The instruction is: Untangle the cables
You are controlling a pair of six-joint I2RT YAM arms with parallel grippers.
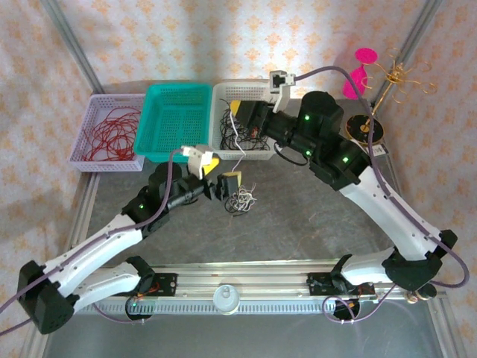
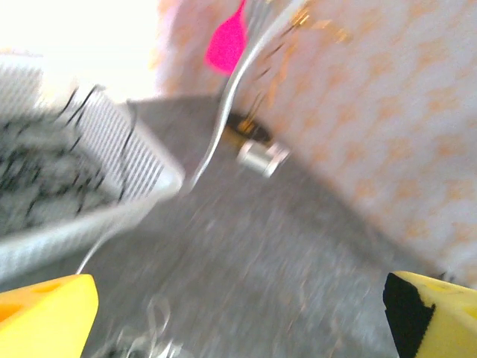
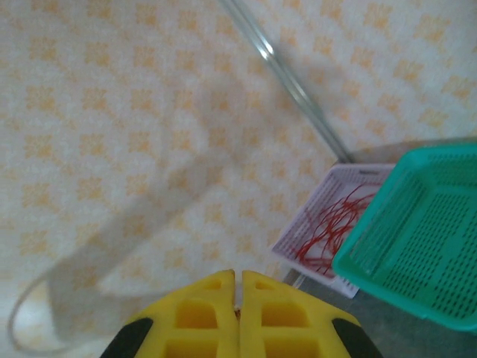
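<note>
Three baskets [image 1: 177, 87], one loose cable clump [image 1: 241, 200]

White-black arms [image 1: 97, 250], lilac leads [image 1: 387, 186], yellow fingers [image 3: 201, 317], black further back.

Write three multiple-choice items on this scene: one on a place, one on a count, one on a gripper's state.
1. The red cables lie in:
A the lilac basket
B the teal basket
C the white basket

2. Baskets in the top view:
A two
B three
C four

3. The left gripper is:
A shut on a red cable
B shut on nothing
C open

Answers:
1 A, the red strands sit inside the lilac basket at far left.
2 B, the lilac basket, teal basket and white basket stand in a row.
3 C, its yellow fingers stand wide apart in the left wrist view.
</note>
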